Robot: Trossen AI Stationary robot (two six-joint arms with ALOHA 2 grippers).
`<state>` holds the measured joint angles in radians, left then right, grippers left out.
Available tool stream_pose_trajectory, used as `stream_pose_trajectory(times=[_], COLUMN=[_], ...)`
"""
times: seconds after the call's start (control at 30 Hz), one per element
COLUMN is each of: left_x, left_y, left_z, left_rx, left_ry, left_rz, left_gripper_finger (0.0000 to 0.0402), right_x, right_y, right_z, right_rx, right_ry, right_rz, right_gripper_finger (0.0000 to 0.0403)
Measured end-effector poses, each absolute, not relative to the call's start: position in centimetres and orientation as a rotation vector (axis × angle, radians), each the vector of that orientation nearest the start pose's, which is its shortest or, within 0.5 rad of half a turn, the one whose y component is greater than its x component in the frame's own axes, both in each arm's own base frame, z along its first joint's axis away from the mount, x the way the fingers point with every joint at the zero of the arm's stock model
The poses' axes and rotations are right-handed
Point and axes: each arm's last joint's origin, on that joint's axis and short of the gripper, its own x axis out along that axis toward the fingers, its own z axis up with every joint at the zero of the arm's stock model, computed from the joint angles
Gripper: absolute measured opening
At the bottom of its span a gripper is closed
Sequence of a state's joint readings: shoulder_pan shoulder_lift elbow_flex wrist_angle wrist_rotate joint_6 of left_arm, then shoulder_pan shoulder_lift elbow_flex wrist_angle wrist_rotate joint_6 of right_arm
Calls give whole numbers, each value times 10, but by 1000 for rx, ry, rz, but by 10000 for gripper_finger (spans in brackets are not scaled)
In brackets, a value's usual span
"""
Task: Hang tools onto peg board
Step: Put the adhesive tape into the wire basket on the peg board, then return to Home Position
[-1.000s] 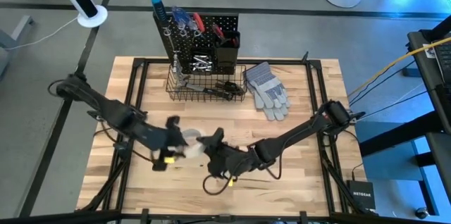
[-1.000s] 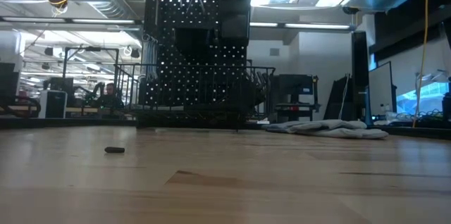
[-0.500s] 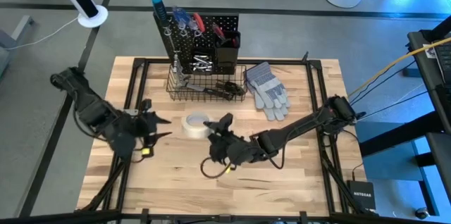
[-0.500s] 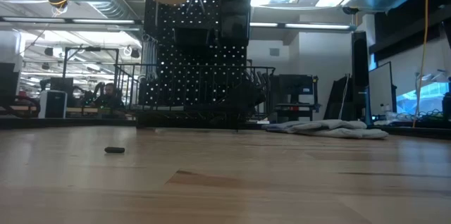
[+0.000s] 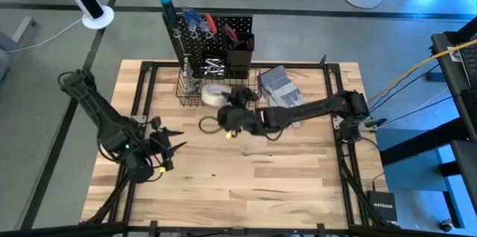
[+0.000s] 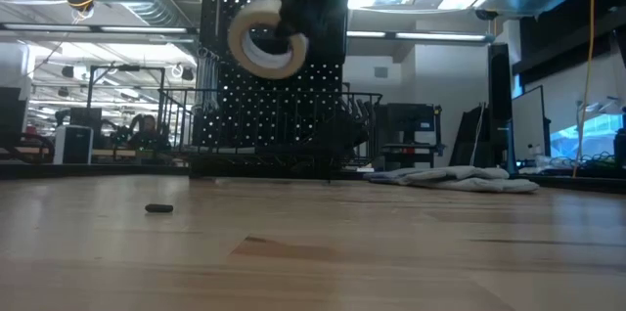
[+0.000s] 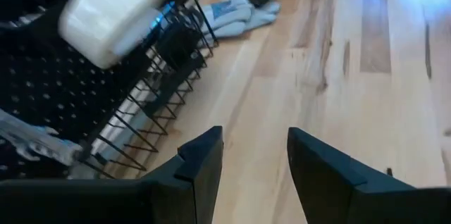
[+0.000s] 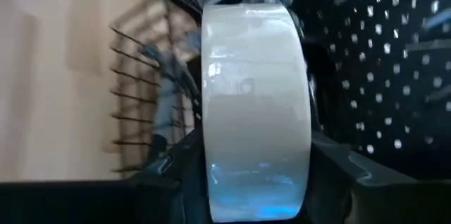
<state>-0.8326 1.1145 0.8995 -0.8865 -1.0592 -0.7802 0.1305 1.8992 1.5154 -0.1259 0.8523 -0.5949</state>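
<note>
From the high view I see my right hand (image 5: pixel 223 99) reaching across the surface (image 5: pixel 246 185) to the front of the peg board (image 5: pixel 216 39), clamped on the white tape roll (image 5: pixel 216 94). The roll sits over the black wire basket (image 5: pixel 195 97) at the board's base, just in front of the panel. My left hand (image 5: pixel 170 144) waits well apart from it, near the left edge of the surface, with its fingers spread and nothing between them.

The low view adds what the overhead cannot: the tape roll (image 6: pixel 267 41) hangs high off the surface, in front of the perforated panel (image 6: pixel 274 86), tilted so I look partly into its core. A small dark object (image 6: pixel 158 208) lies on the wood in the foreground; I cannot tell what it is. Grey gloves (image 6: pixel 455 179) lie to the right of the basket.

My right wrist view shows the grip itself: the roll (image 8: pixel 256 118) stands on edge between the two dark fingers (image 8: pixel 176 164), one pressing each side, with the basket wires (image 8: pixel 144 104) and the panel's holes (image 8: pixel 380 62) close behind.

The left wrist view shows its own fingers (image 7: pixel 201 160) parted over bare wood, and farther off the same roll (image 7: pixel 113 16) above the basket (image 7: pixel 162 90), a silver wrench (image 7: pixel 35 143) inside it.
</note>
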Motion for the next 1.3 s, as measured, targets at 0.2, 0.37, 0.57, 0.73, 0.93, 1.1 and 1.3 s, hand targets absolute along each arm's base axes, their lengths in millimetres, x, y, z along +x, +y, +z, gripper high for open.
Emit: stream_pose_trajectory(times=[0.2, 0.37, 0.57, 0.73, 0.93, 1.1, 1.3], left_x=[149, 149, 149, 149, 149, 149, 149], left_y=[-126, -125, -126, -126, -126, -126, -126], left_z=[245, 239, 239, 239, 239, 239, 239], left_rx=[130, 138, 142, 142, 140, 139, 140], left_ry=[493, 494, 491, 491, 491, 491, 491], left_rz=[418, 415, 410, 410, 411, 411, 411], left_gripper_finger=[150, 150, 150, 150, 150, 150, 150], right_x=[429, 425, 420, 418, 419, 420, 420], right_y=[-2, -25, -41, -51, -53, -51, -33], right_z=[263, 250, 238, 234, 234, 235, 236], right_rx=[-738, -677, -652, -625, -565, -557, -625], right_ry=[707, 737, 776, 785, 755, 746, 753], right_rz=[-585, -607, -618, -638, -608, -606, -627], right_gripper_finger=[173, 173, 173, 175, 276, 329, 340])
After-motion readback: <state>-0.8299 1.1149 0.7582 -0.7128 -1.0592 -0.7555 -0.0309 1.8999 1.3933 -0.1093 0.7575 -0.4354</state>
